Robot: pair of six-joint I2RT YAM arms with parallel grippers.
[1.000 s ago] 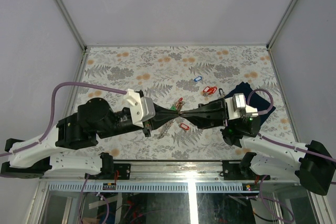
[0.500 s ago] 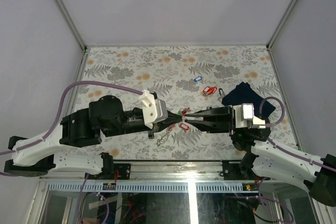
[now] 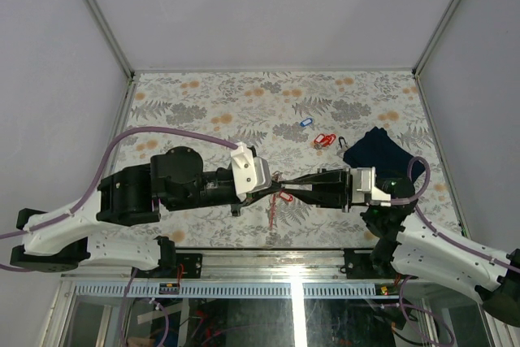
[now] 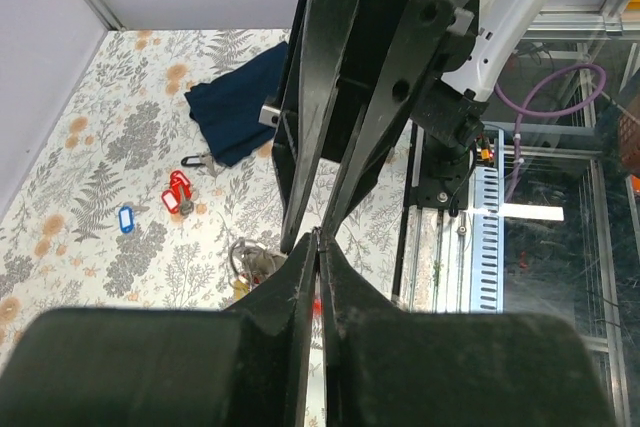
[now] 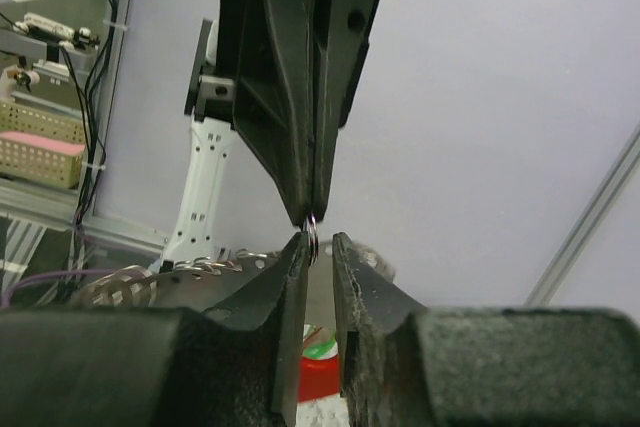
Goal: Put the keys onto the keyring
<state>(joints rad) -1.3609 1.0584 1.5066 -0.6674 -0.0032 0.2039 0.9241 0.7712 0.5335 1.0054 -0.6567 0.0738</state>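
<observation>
My left gripper [image 3: 275,185] and right gripper [image 3: 292,191] meet tip to tip above the front middle of the table. The left gripper [image 4: 318,238] is shut on a thin silvery keyring [image 5: 312,231]. A bunch with a red tag [image 3: 284,197], a green tag [image 5: 322,350] and a chain [image 3: 272,214] hangs below the keyring. The right gripper [image 5: 320,243] stands slightly open around the ring, which lies against its left finger [image 5: 292,277]. More keys lie on the table: one with a blue tag [image 3: 305,122] and a pair with red tags [image 3: 324,140].
A dark navy folded cloth [image 3: 376,149] lies at the right of the flowered table. A small black carabiner [image 3: 342,142] rests beside it, close to the red-tagged keys. The table's front rail [image 3: 284,259] runs under the arm bases.
The right gripper has gone from shut to slightly open. Both grippers have shifted toward the front edge, the left arm reaching further right, with the ring and hanging bunch carried along.
</observation>
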